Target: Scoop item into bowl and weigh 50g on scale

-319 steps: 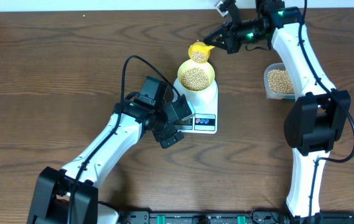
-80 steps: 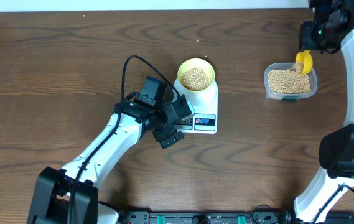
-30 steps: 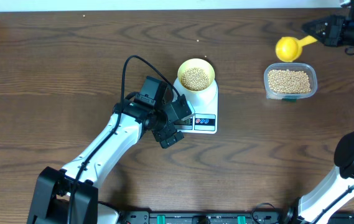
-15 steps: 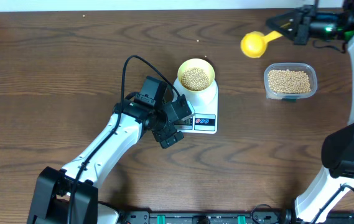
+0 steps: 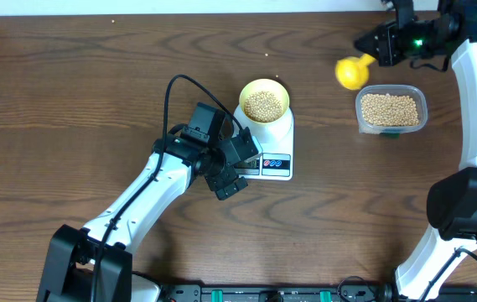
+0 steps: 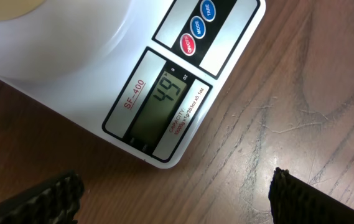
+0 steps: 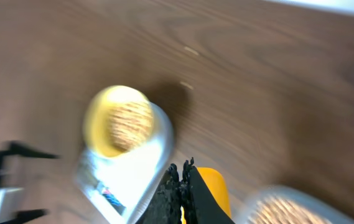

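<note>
Overhead view: the bowl (image 5: pixel 264 101) stands on the rear part of the scale (image 5: pixel 277 149), near the middle of the table (image 5: pixel 70 84), and holds a heap of beans (image 5: pixel 263 105). The left gripper (image 5: pixel 239 170) sits low beside the front left corner of the scale with its jaws spread wide, holding nothing. The right gripper (image 5: pixel 374 44) is at the far right of the table, jaws pinched on the handle of the yellow scoop (image 5: pixel 351 72); the scoop hangs in the air just left of the clear tub (image 5: pixel 391 110), which holds more beans. The scoop's contents cannot be made out. Left wrist view: the scale (image 6: pixel 71 43) fills the upper left, its display (image 6: pixel 164 102) reads 49, and one red and two blue buttons (image 6: pixel 199 27) lie beside it. The two fingertips (image 6: pixel 46 198) stand far apart at the lower corners. Right wrist view: blurred. The fingers (image 7: pixel 178 186) are pressed together on the scoop handle (image 7: pixel 211 191). The bowl (image 7: pixel 119 121) with beans sits on the scale (image 7: pixel 127 177), left of the scoop.
</note>
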You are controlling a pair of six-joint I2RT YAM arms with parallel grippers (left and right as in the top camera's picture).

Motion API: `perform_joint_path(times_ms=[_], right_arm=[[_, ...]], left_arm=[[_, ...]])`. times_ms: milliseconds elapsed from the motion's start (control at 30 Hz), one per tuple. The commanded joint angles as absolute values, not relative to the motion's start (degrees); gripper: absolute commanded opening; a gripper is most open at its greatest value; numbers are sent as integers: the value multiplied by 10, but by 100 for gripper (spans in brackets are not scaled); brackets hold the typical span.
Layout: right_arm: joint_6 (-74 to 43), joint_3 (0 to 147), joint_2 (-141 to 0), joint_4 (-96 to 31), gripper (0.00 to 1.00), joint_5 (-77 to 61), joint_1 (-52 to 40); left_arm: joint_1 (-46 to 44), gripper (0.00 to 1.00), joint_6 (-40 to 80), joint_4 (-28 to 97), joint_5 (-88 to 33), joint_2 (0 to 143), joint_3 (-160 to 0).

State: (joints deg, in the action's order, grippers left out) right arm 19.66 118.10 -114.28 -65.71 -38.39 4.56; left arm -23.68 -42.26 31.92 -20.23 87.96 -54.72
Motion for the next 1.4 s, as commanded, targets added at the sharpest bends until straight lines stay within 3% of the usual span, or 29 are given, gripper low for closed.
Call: perform_joint_path(times_ms=[0, 333, 667, 1367], right_arm=[[139, 1184, -1145, -669, 2, -188, 51], [126, 1092, -1145, -639, 1, -131, 48], [101, 988, -1145, -521, 1, -123, 48], [32, 1053, -1142, -551, 1, -262, 136]], left_arm=[[-235, 98, -429, 321, -199, 878, -546], [-235, 98, -429, 321, -199, 878, -546], [-235, 98, -429, 321, -199, 878, -546], [-235, 98, -429, 321, -199, 878, -546]])
